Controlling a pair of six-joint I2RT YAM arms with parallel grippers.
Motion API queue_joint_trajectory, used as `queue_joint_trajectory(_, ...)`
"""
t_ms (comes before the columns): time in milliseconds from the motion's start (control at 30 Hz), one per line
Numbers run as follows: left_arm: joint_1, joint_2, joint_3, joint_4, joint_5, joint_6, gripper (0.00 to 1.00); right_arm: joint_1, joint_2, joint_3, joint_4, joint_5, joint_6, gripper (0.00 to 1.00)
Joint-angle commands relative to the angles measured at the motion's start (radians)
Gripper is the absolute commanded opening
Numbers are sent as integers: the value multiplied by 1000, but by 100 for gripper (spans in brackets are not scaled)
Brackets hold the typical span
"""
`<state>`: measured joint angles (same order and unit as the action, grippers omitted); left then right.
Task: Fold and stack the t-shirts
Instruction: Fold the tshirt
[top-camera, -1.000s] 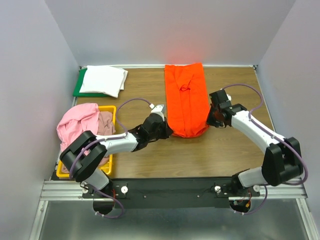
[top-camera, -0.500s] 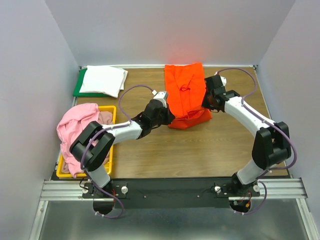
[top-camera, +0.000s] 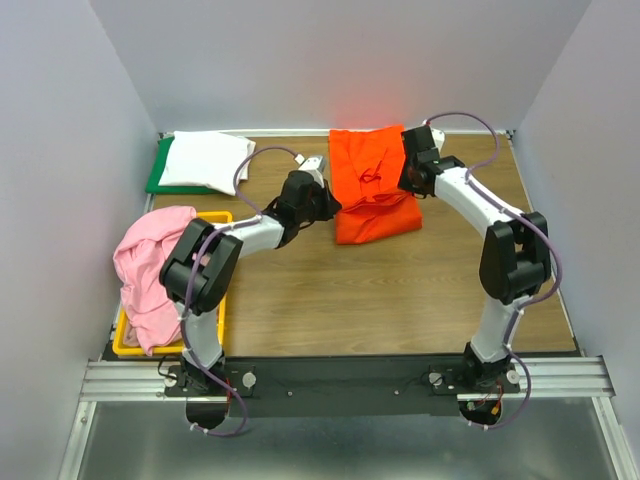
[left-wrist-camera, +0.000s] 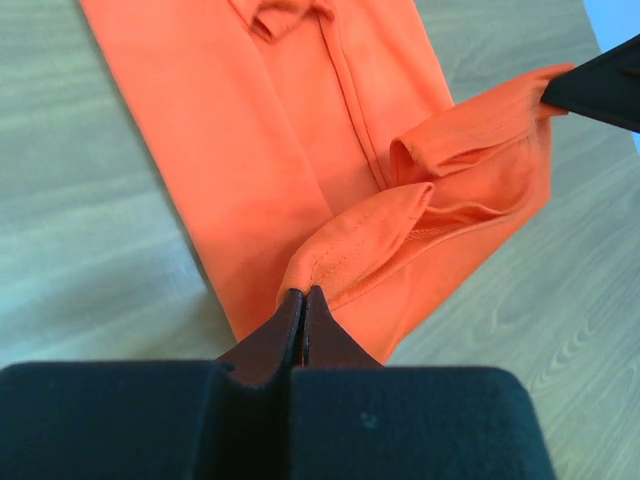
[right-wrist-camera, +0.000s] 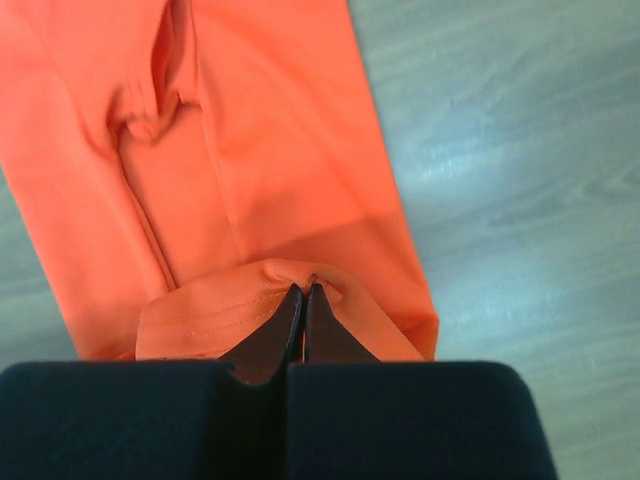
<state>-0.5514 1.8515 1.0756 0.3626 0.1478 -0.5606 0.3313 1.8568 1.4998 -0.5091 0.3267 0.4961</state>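
The bright orange t-shirt (top-camera: 372, 190) lies at the back middle of the table, its near hem folded up over its middle. My left gripper (top-camera: 328, 204) is shut on the hem's left corner (left-wrist-camera: 318, 270). My right gripper (top-camera: 405, 178) is shut on the hem's right corner (right-wrist-camera: 305, 280). Both hold the hem a little above the shirt's lower layer (left-wrist-camera: 240, 140). The folded white t-shirt (top-camera: 205, 160) lies at the back left. The light pink t-shirt (top-camera: 150, 265) hangs over the bin. The mauve-pink shirt is hidden.
A flat green board (top-camera: 160, 172) lies under the white shirt at the back left corner. A yellow plastic bin (top-camera: 216, 218) stands at the left edge. Bare wooden tabletop (top-camera: 380, 290) lies in front of the orange shirt.
Both grippers have carried the orange shirt's near hem away from me, folding the lower part up over the middle. The shirt's outline is now shorter. Both arms reach farther back.
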Motion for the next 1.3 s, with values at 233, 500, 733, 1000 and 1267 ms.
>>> queue_joint_trajectory(233,102,185,184,50,183,65,0,-44,220,241,21,45,-45,0)
queue_joint_trajectory(500,148,305,303,55,255,82,0,-71,334,353,20,25,-63,0)
queue_joint_trajectory(733,159,383,389,19,280,93,0,-84,406,425,20,5,-73,0)
queue_joint_trajectory(1000,194,397,451,-27,182,37,80,-94,486,597,18,-100,-117,54)
queue_joint_trajectory(1267,173,252,354,-45,98,91,89,-94,326,477,21,-112,-146,81)
